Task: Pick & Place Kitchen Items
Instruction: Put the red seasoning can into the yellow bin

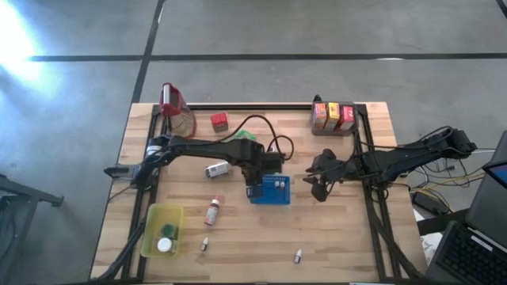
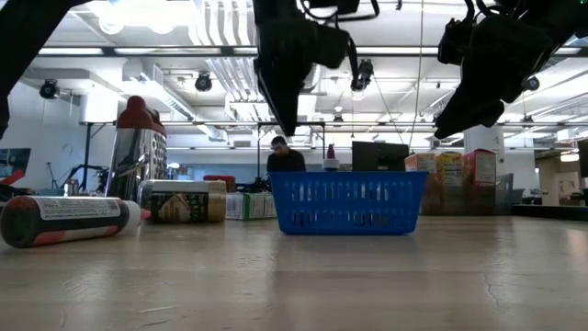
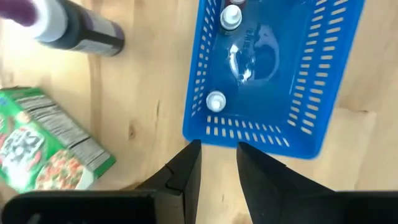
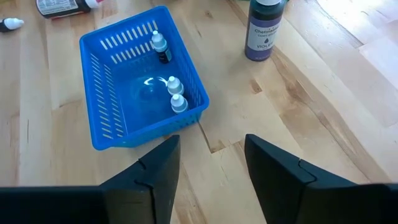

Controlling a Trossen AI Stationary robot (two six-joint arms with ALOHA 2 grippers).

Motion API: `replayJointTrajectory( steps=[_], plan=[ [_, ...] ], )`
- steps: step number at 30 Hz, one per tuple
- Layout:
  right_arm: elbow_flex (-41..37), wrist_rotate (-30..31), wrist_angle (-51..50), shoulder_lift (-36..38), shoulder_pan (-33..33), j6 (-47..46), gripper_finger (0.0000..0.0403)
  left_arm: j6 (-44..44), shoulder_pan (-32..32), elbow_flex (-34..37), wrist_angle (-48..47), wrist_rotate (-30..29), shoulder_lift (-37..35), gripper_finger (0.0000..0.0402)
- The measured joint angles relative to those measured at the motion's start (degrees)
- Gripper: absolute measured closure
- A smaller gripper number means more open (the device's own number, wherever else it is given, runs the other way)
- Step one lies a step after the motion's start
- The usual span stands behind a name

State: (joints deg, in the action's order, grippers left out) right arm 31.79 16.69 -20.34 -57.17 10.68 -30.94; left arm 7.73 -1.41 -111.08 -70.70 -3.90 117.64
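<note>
The blue perforated tray (image 1: 273, 191) stands mid-table and holds three tiny white-capped bottles (image 4: 172, 93). My left gripper (image 3: 217, 158) hovers open and empty above the tray's left end (image 2: 287, 129). My right gripper (image 4: 211, 162) hangs open and empty just right of the tray (image 1: 317, 188), above the table. Loose items lie on the wood: a dark violet-labelled bottle (image 1: 216, 169), a green packet (image 3: 43, 146), a red carton (image 1: 219, 121), a red-and-white bottle (image 1: 212, 210) and two tiny bottles (image 1: 204, 244) (image 1: 299, 255).
A yellow tub (image 1: 152, 237) with round tins sits at the near left. The metal grater with a red top (image 1: 176, 107) stands at the far left. Red, yellow and orange cartons (image 1: 333, 116) stand at the far right. Black cable (image 1: 269, 131) loops behind the tray. A person shows beyond the table (image 2: 287, 158).
</note>
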Motion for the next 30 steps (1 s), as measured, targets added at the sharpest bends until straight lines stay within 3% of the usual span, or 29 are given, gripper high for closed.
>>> replayJointTrajectory(
  steps=[5,11,17,24,30],
  plan=[
    [0.0,0.0,0.0,0.0,0.0,0.0,0.0246,0.9,-0.6,-4.1,-4.4,0.0,-0.4,0.0293],
    [-0.4,0.0,0.0,0.0,0.0,-0.3,0.0260,0.2,-2.5,-3.9,-3.3,-0.5,-3.7,0.0293],
    [-1.0,-0.1,0.0,0.0,0.1,-0.5,0.0276,1.8,-6.5,-1.0,-0.8,-10.4,-9.5,0.0293],
    [-1.1,-0.1,0.2,0.0,0.1,-1.1,0.0295,4.0,-12.7,9.1,7.6,-23.3,-18.6,0.0293],
    [-1.2,-0.1,1.0,0.0,0.1,-2.1,0.0312,4.9,-15.7,22.4,18.8,-25.8,-27.7,0.0293]
  ],
)
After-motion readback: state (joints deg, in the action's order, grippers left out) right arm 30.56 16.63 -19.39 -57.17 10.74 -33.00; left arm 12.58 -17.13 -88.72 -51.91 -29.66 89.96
